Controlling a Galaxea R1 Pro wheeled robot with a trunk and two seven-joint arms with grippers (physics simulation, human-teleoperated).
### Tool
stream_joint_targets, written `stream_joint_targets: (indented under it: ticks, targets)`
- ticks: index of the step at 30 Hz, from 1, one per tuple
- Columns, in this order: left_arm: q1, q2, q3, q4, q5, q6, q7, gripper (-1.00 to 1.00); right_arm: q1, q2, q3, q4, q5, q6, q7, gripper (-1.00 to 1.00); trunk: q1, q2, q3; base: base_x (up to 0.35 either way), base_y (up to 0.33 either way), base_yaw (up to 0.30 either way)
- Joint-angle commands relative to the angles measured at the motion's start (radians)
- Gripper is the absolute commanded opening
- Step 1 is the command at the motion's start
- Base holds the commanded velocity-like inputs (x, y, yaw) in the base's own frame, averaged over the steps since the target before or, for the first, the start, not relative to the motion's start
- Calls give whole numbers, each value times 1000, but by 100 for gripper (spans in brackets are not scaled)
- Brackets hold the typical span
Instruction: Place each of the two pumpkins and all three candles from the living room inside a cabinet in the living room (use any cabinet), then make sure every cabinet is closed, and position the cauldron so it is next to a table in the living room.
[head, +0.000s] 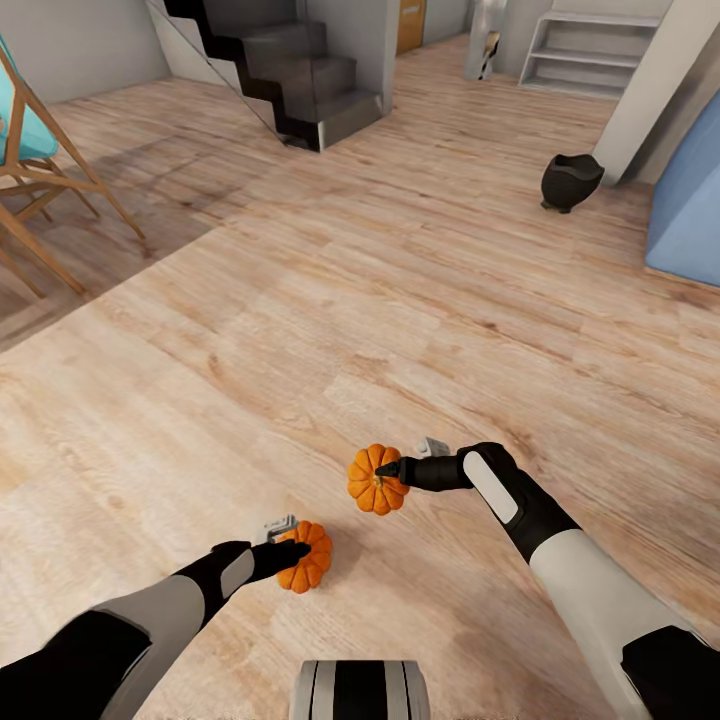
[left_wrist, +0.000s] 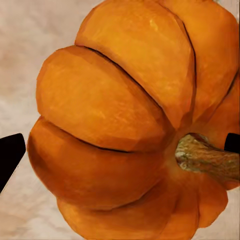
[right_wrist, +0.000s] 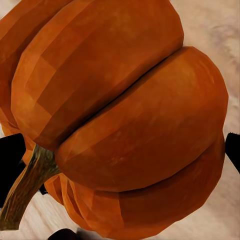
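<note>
Two pumpkins held, one per gripper, above the plank floor (head: 300, 300).
Left gripper (head: 293, 550) is closed around one pumpkin (head: 308, 568); right gripper (head: 388, 468) around the other pumpkin (head: 372, 482). The cauldron (head: 571, 181) is set far off beside the blue sofa (head: 688, 205).

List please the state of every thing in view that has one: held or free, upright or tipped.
Left claw: shut on left pumpkin.
Right claw: shut on right pumpkin.
Left pumpkin: held, stem sideways.
Right pumpkin: held, stem up.
Cauldron: free, upright on floor.
</note>
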Motion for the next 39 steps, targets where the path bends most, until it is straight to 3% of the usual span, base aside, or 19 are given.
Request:
stream_joint_targets:
  ticks: [1,15,16,32,39]
  targets:
    - [0,0,-27,55,5,3,-1,100,-1,-1,2,0,4,2,10,-100,1,0,-5,0,0,0]
    - [0,-8,-26,55,4,1,-1,100,-1,-1,2,0,4,2,10,-100,2,-1,-12,0,0,0]
    - [0,-9,-26,55,4,1,-1,-100,-1,-1,2,-1,4,2,10,-100,2,-1,-12,0,0,0]
    - [0,-14,-25,55,5,1,-1,-100,-1,-1,2,0,5,2,8,-100,2,-1,-12,0,0,0]
    - [0,-14,-25,55,5,1,-1,-100,-1,-1,2,0,5,2,7,-100,-2,1,15,0,0,0]
